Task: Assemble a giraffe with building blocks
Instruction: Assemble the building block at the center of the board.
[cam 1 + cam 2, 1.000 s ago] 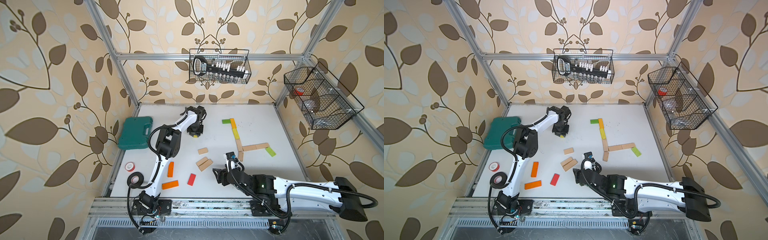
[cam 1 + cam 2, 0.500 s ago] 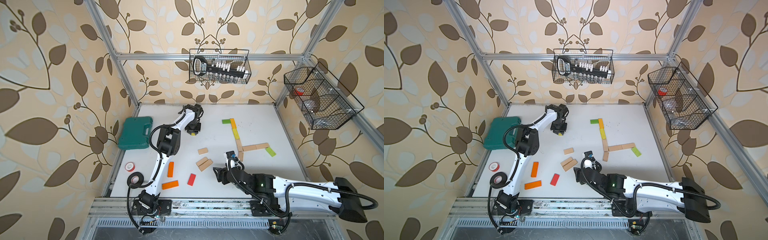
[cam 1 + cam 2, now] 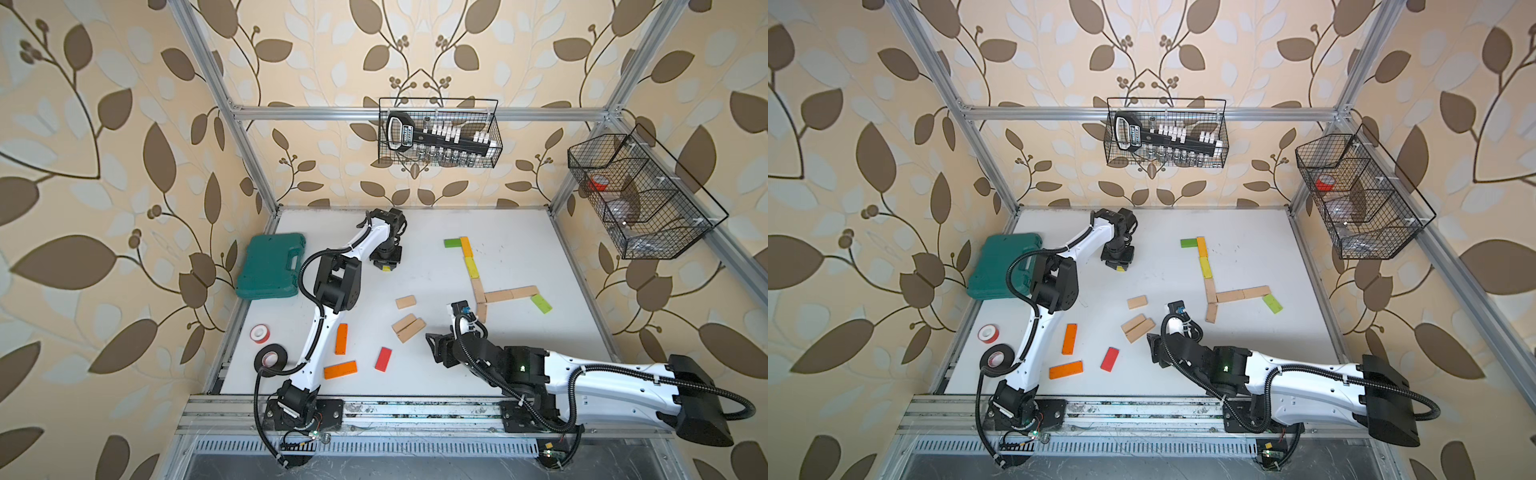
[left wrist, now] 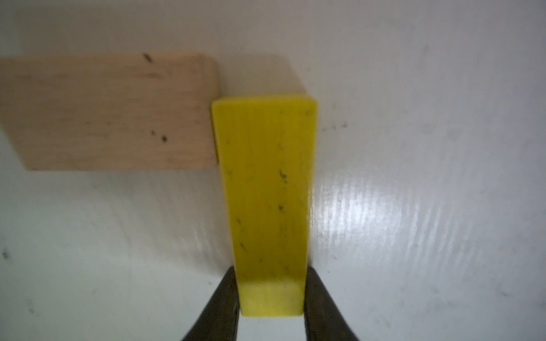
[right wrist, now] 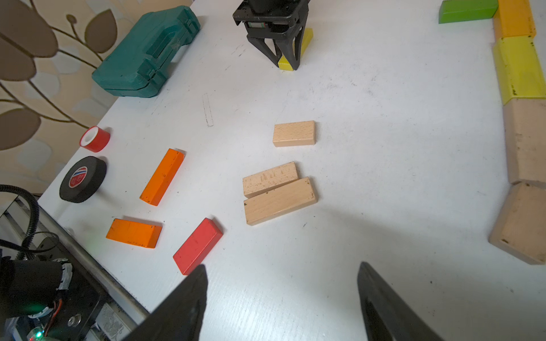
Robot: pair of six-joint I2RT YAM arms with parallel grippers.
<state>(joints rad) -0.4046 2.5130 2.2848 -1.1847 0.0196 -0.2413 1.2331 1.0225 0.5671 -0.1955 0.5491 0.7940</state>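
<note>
My left gripper is at the back of the table, shut on one end of a yellow block. The block sticks out from between the fingers, low over the white surface. A beige block lies against its far corner. A flat figure of blocks lies to the right: green, orange, yellow-green, then beige ones and a green end. My right gripper hangs open and empty over bare table, with loose beige blocks and a red block nearby.
Two orange blocks lie near the left arm. A green case sits at the left edge, with a red tape roll and a black tape roll in front of it. Wire baskets hang on the walls.
The left gripper shifted slightly back and to the left at the back of the table, staying around the yellow block. The right arm has barely moved.
</note>
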